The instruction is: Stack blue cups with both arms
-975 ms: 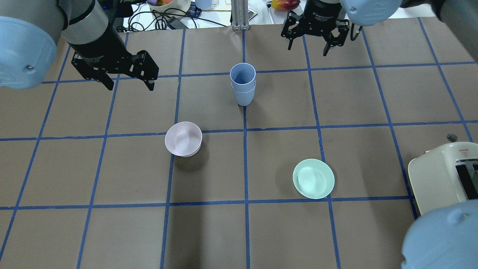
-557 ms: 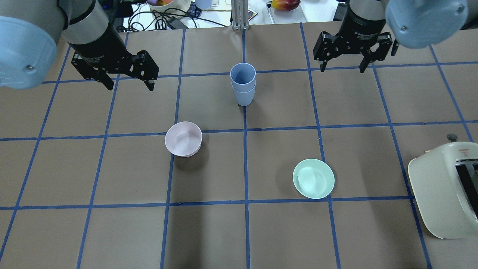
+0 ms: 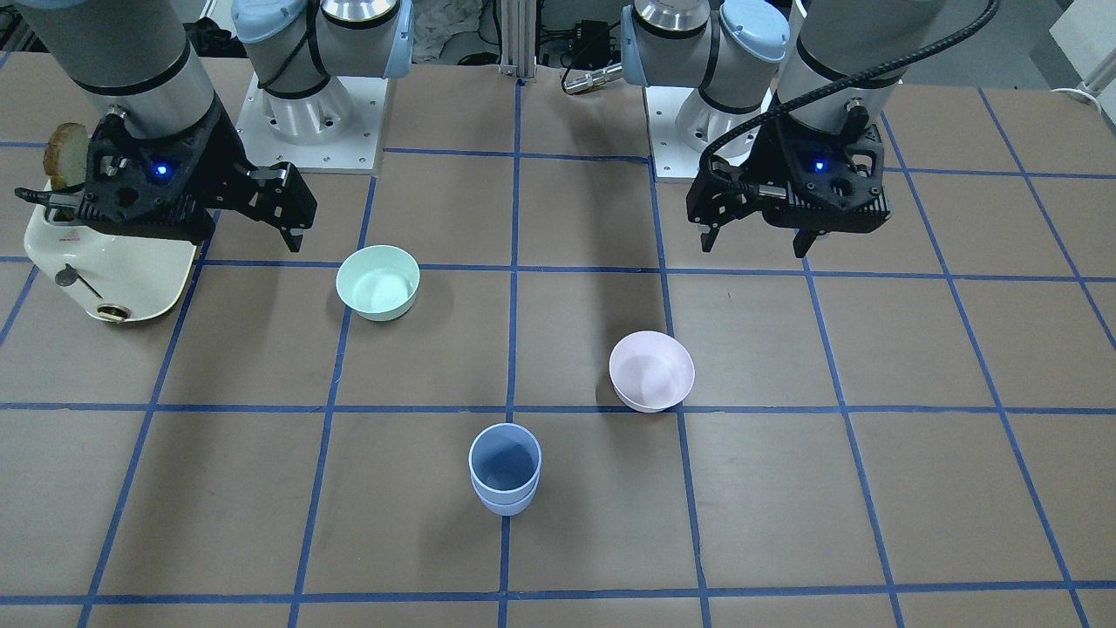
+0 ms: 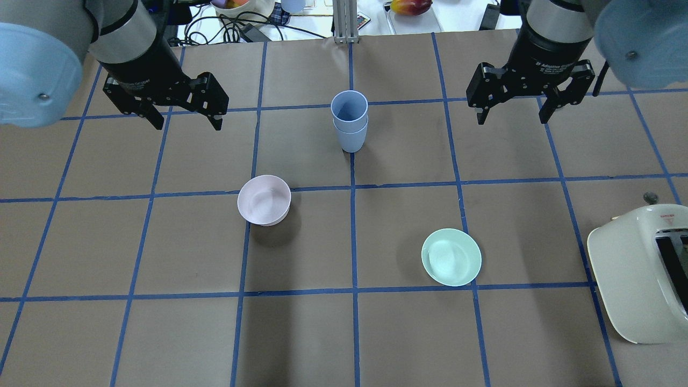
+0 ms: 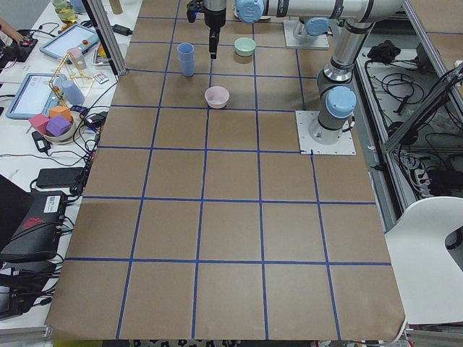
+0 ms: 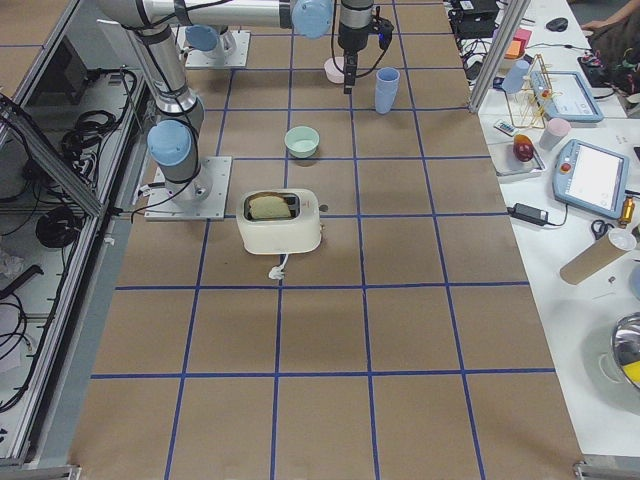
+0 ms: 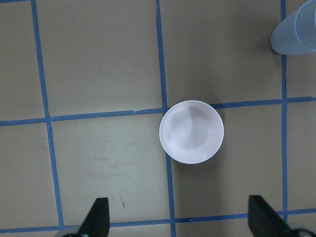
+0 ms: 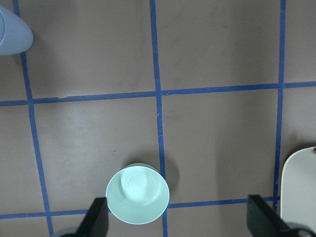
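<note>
The two blue cups (image 4: 349, 121) stand nested as one upright stack on the table's far middle; the stack also shows in the front-facing view (image 3: 505, 467). My left gripper (image 4: 188, 127) is open and empty, hovering well to the left of the stack. My right gripper (image 4: 511, 121) is open and empty, hovering well to the right of it. The left wrist view shows the stack at its top right corner (image 7: 296, 29). The right wrist view shows it at its top left corner (image 8: 12, 32).
A pale pink bowl (image 4: 264, 200) sits near the middle left, below my left gripper's camera (image 7: 191, 132). A mint green bowl (image 4: 451, 257) sits nearer on the right (image 8: 138, 193). A cream toaster (image 4: 639, 269) stands at the right edge.
My right arm has swung right and nearer, away from the far edge, its gripper still open. The left arm and the cup stack have not moved.
</note>
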